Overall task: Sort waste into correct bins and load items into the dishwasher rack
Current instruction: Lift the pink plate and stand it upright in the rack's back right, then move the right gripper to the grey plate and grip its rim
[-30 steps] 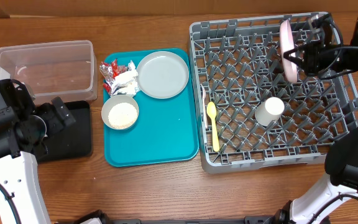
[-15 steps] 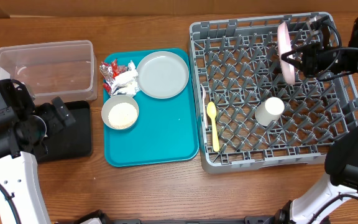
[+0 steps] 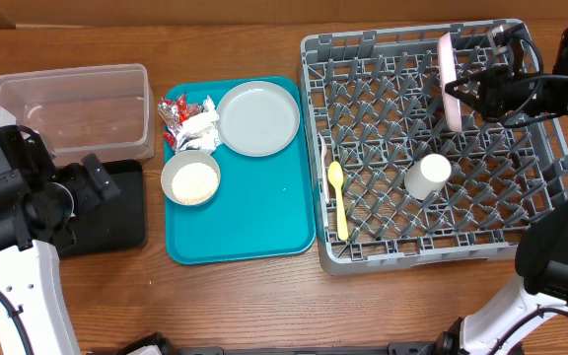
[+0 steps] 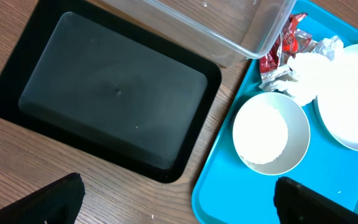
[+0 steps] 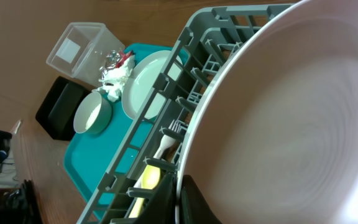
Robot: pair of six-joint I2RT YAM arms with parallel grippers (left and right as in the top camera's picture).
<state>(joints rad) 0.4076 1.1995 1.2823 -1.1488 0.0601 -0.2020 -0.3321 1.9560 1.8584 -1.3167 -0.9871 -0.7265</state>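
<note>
My right gripper point(image 3: 473, 87) is shut on the rim of the white plate point(image 3: 451, 81), which stands on edge between the pegs at the back right of the grey dishwasher rack point(image 3: 432, 258); the plate fills the right wrist view point(image 5: 291, 118). A white cup point(image 3: 428, 177) and a yellow spoon point(image 3: 338, 200) lie in the rack. On the teal tray point(image 3: 254, 212) are the grey-green plate point(image 3: 257, 117), the bowl with rice-like grains point(image 3: 190, 178), red-and-silver wrappers point(image 3: 177, 108) and a white napkin point(image 3: 197, 129). My left gripper point(image 4: 179, 199) is open and empty, above the black tray point(image 4: 104, 106).
The clear plastic tub point(image 3: 72, 106) stands at the back left, with the black tray point(image 3: 116, 212) in front of it. The left arm's body point(image 3: 8, 197) sits over the table's left edge. A brown wall runs along the back.
My right gripper has shifted the white plate slightly left and more upright in the rack. The left arm has not moved.
</note>
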